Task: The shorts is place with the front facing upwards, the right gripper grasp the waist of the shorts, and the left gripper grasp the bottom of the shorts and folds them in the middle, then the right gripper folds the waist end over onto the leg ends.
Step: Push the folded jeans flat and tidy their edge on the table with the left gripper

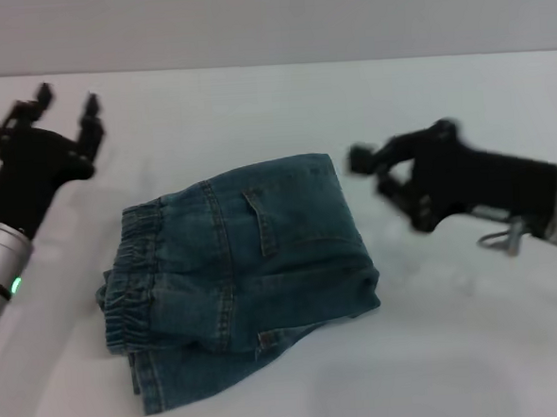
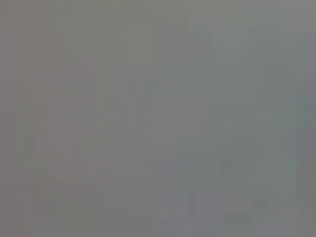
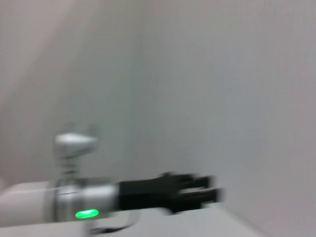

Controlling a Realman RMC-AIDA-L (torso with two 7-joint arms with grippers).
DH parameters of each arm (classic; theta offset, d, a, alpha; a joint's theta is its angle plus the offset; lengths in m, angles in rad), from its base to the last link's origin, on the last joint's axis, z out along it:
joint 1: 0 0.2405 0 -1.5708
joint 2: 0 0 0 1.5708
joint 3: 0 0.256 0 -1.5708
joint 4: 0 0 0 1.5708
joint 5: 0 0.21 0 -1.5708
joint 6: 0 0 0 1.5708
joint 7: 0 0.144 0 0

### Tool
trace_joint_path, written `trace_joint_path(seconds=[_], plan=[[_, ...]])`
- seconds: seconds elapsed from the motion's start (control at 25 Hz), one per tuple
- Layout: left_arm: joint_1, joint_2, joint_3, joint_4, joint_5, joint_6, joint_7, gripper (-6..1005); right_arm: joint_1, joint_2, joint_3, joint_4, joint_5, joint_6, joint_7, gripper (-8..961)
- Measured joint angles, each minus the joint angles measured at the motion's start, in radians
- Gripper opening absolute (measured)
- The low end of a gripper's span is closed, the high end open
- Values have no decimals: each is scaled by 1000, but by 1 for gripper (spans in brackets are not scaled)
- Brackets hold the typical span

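Our shorts (image 1: pixel 240 277) lie folded on the table (image 1: pixel 457 349), with both grippers clear. The left gripper (image 1: pixel 61 106) is spread; the right gripper (image 1: pixel 376 172) is shut. We should withdraw without snagging denim.

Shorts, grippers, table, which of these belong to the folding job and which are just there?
Job: shorts, folded; left gripper, open, off the shorts' far left; right gripper, beside their right edge.
Just there: white table.
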Motion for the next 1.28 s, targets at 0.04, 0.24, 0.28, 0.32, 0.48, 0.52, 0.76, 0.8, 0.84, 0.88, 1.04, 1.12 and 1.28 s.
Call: trace_joint_path(seconds=[0.04,0.24,0.28,0.32,0.48,0.52,0.76,0.8,0.84,0.88,1.04,1.12,1.28], plan=[[-2,6,6,1,33,8,-32,537,-4,0,24,32,29,9,-33,-1],[-12,52,15,2,230,119,-218,537,-12,-1,151,204,189,68,-194,-1],[-19,68,16,3,264,138,-265,537,-11,-1,179,241,226,74,-235,-1],[-27,86,20,4,306,160,-323,537,-11,-2,203,270,250,76,-266,-1],[-80,158,90,35,393,254,-544,538,-6,-3,298,362,287,79,-358,-1],[-94,170,116,49,394,277,-584,538,-5,-3,316,377,287,79,-374,-1],[-248,226,446,293,396,520,-946,520,-1,-3,376,433,288,81,-457,-2],[-263,221,491,337,396,555,-985,516,1,-4,384,443,289,82,-469,-2],[-278,208,541,395,396,594,-1021,512,4,-4,391,452,289,82,-480,-2],[-285,200,567,428,394,616,-1039,507,9,-4,397,461,289,82,-491,-2],[-283,164,674,532,395,668,-1087,490,25,-4,408,489,289,83,-531,-2],[-269,160,712,548,394,671,-1092,481,35,-4,413,499,290,86,-548,-2],[-238,158,803,555,394,675,-1096,418,55,-4,420,511,290,102,-559,-2]])
